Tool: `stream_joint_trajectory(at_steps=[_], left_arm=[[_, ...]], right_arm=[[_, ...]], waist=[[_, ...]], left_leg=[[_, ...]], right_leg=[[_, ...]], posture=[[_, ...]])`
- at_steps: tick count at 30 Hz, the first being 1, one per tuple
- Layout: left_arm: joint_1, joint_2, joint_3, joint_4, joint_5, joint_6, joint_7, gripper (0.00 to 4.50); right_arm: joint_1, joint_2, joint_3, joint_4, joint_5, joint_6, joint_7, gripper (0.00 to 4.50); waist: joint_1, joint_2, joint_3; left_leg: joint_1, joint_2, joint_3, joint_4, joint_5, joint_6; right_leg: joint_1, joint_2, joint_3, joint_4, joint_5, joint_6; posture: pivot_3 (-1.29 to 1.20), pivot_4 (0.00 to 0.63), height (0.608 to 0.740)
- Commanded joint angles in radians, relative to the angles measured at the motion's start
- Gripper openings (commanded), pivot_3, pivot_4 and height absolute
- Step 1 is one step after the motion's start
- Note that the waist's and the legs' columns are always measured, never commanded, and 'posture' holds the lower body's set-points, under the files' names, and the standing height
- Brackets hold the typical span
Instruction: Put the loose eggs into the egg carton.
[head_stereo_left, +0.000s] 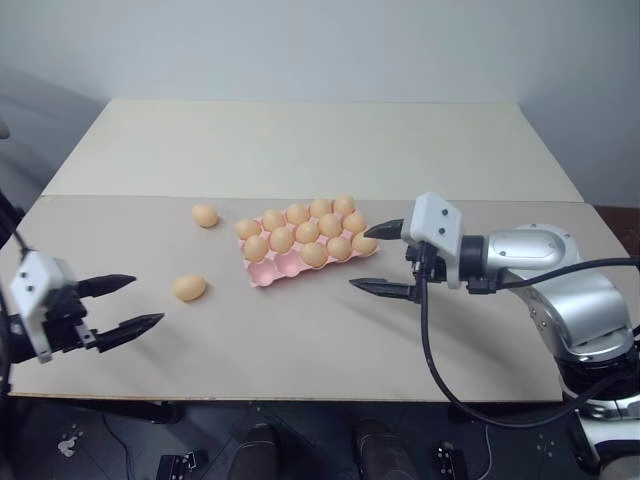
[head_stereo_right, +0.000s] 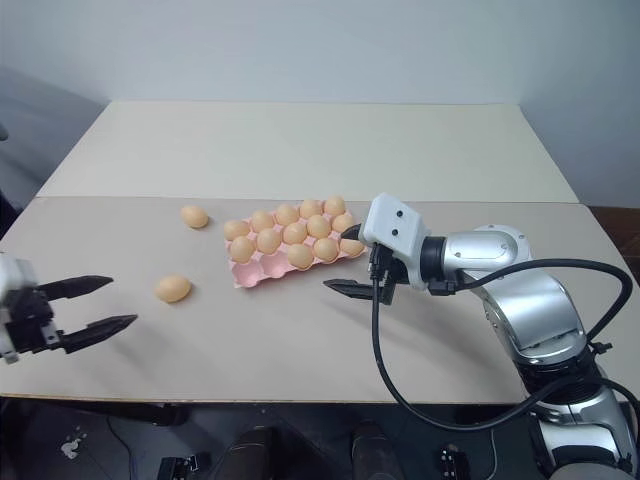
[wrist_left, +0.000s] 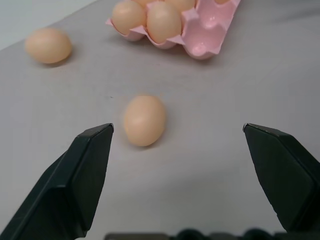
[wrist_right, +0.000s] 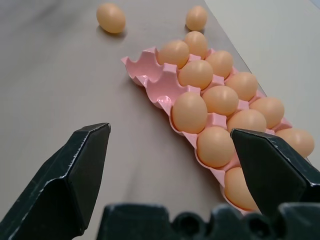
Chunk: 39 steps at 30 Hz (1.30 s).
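Two loose eggs lie on the table: one (head_stereo_left: 188, 288) near the front left, the other (head_stereo_left: 205, 215) further back, just left of the egg carton (head_stereo_left: 268, 274). The pink carton holds several tan eggs, and two cups at its near-left end are bare. My left gripper (head_stereo_left: 147, 300) is open, empty, a short way left of the nearer egg (wrist_left: 144, 120), which lies ahead between its fingers. My right gripper (head_stereo_left: 360, 258) is open and empty at the carton's right end (wrist_right: 150, 70), just off its eggs.
The carton sits mid-table on a beige tabletop (head_stereo_left: 300, 340) whose front edge runs just below both grippers. A second, paler table section (head_stereo_left: 300, 140) stretches behind toward the wall.
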Motion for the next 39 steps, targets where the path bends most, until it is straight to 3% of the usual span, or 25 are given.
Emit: stream_joint_trajectory(at_steps=[1, 9, 16, 19, 26, 32, 39], left_arm=[[-0.169, 0.034, -0.141, 0.176, 0.097, -0.113, -0.049, 4.5], [-0.416, 0.017, -0.367, 0.461, 0.237, -0.273, -0.157, 4.5], [-0.582, -0.055, -0.435, 0.657, 0.286, -0.336, -0.162, 4.5], [-0.607, -0.074, -0.454, 0.687, 0.288, -0.338, -0.182, 3.87], [-0.615, -0.072, -0.454, 0.694, 0.293, -0.329, -0.199, 1.77], [-0.647, -0.054, -0.402, 0.638, 0.237, -0.251, -0.2, 1.77], [-0.683, -0.086, -0.393, 0.376, 0.114, -0.095, -0.209, 1.77]], right_arm=[[0.001, -0.029, -0.048, -0.039, 0.03, -0.003, 0.002, 4.49], [0.023, -0.074, -0.092, -0.072, 0.077, 0.031, -0.016, 4.49], [0.039, -0.11, -0.13, -0.093, 0.107, 0.058, -0.042, 4.49], [0.04, -0.123, -0.14, -0.096, 0.113, 0.069, -0.052, 4.5], [0.044, -0.143, -0.165, -0.106, 0.141, 0.104, -0.074, 4.5], [0.052, -0.151, -0.179, -0.098, 0.152, 0.112, -0.089, 4.5], [0.1, -0.167, -0.196, -0.099, 0.162, 0.109, -0.098, 4.5]], waist=[[0.004, 0.0, 0.0], [0.007, 0.0, 0.0], [0.011, 0.0, 0.0], [0.009, 0.0, 0.0], [0.01, 0.0, 0.0], [0.01, 0.0, 0.0], [0.014, 0.0, 0.0]], left_leg=[[0.0, 0.0, 0.0, 0.0, 0.0, 0.0], [-0.002, 0.0, 0.0, 0.001, 0.0, 0.0], [-0.003, 0.0, -0.001, 0.003, 0.0, 0.0], [-0.003, 0.0, -0.001, 0.003, 0.0, 0.0], [-0.003, 0.0, -0.002, 0.003, 0.0, 0.0], [-0.003, 0.0, -0.002, 0.003, 0.0, 0.0], [-0.003, 0.0, -0.002, 0.004, 0.0, 0.0]], right_leg=[[0.0, 0.0, 0.0, 0.001, 0.0, 0.0], [-0.001, 0.0, -0.001, 0.001, 0.0, 0.0], [-0.001, 0.0, -0.002, 0.002, 0.0, 0.0], [-0.001, 0.0, -0.002, 0.002, 0.0, 0.0], [-0.001, 0.0, -0.002, 0.002, 0.0, 0.0], [-0.001, 0.0, -0.002, 0.002, 0.0, 0.0], [0.0, 0.0, -0.003, 0.002, 0.0, 0.0]], posture=[[0.0, 0.15, 0.74], [0.0, 0.15, 0.74], [0.0, 0.15, 0.74], [0.0, 0.15, 0.74], [0.0, 0.15, 0.74], [0.0, 0.15, 0.74], [0.0, 0.15, 0.74]])
